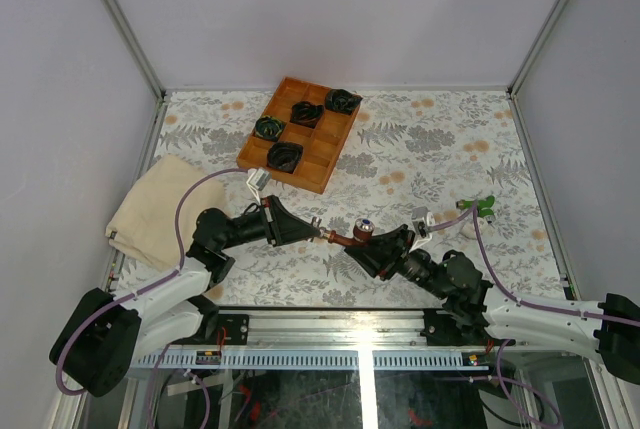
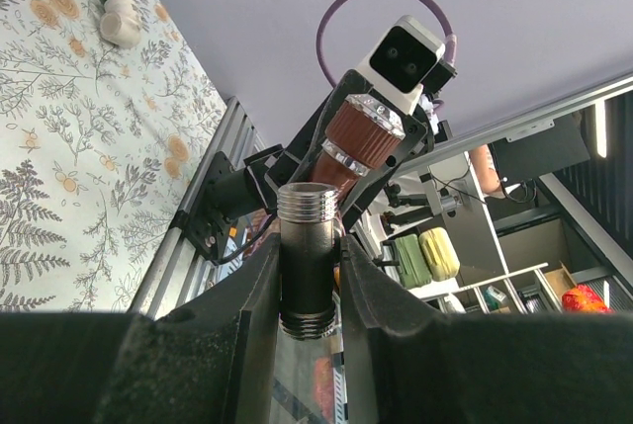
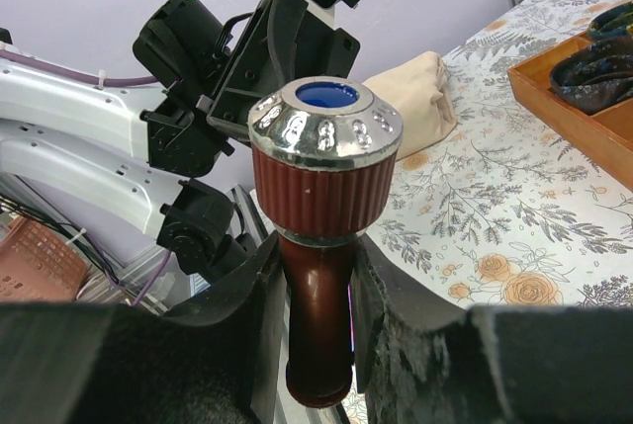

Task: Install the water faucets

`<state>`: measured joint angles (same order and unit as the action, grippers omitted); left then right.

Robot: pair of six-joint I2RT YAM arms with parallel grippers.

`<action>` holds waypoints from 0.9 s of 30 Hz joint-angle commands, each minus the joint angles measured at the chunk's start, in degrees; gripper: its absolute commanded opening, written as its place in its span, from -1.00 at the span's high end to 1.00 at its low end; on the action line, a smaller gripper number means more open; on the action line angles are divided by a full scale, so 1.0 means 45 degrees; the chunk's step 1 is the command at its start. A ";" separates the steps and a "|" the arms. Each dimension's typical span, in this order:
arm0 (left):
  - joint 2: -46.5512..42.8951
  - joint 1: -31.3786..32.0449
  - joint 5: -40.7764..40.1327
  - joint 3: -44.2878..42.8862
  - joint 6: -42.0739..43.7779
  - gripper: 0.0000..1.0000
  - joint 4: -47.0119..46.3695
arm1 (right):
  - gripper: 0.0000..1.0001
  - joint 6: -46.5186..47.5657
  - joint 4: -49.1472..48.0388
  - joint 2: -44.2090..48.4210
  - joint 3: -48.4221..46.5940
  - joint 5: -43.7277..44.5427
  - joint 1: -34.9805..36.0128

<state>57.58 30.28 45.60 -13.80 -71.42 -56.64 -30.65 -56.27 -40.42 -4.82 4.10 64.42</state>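
**Desk:** What are the 2 arms doing over the floral table (image 1: 420, 149)?

**Photographer:** They share the red-brown faucet (image 3: 318, 216), held in the air near the front edge, between the 2 wrists. The right gripper (image 3: 318, 291) is pinched tight on the neck, just under the ribbed, chrome-capped head. The left gripper (image 2: 309, 271) is closed almost as far as it goes on the dark stem below the silvery threaded end (image 2: 305, 202).

**Desk:** And the other tap?

**Photographer:** The green faucet (image 1: 485, 206) lies on the table toward the right side, just beside a small white piece (image 2: 121, 21). Both grippers are well apart from it.

**Desk:** So how far along is the job?

**Photographer:** Early, by my reading. 1 faucet is in hand and may be being lined up or turned between the arms, but I cannot see it seated in any fitting. The other 1 waits on the table. I count 0 installed. At the back, the wooden tray (image 1: 322, 154) holds 4 coiled bundles (image 1: 285, 157), and a folded cloth (image 1: 160, 209) sits at the left.
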 commanded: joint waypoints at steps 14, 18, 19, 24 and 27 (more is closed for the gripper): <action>0.0004 0.0165 -0.0097 -0.0368 0.0344 1.00 -0.0313 | 1.00 -0.0049 -0.0936 0.0538 -0.0146 0.0194 0.0059; -0.0041 0.0175 -0.0044 -0.0420 0.0271 1.00 -0.0337 | 1.00 0.0003 -0.1011 0.0072 -0.0278 0.0281 0.0064; -0.0057 0.0178 -0.0064 -0.0413 0.0224 1.00 -0.0371 | 1.00 0.0024 -0.1028 -0.0112 -0.0335 0.0295 0.0061; -0.0224 0.0250 -0.0246 -0.0321 0.0012 1.00 -0.0577 | 1.00 -0.0011 -0.1469 -0.0848 -0.0452 0.0233 0.0071; -0.0248 0.0279 -0.0284 -0.0299 0.0011 1.00 -0.0578 | 1.00 -0.0058 -0.1651 -0.1078 -0.0452 0.0202 0.0077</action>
<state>57.52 30.70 44.07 -13.80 -71.02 -55.94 -30.87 -59.40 -43.77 -4.60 4.69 64.45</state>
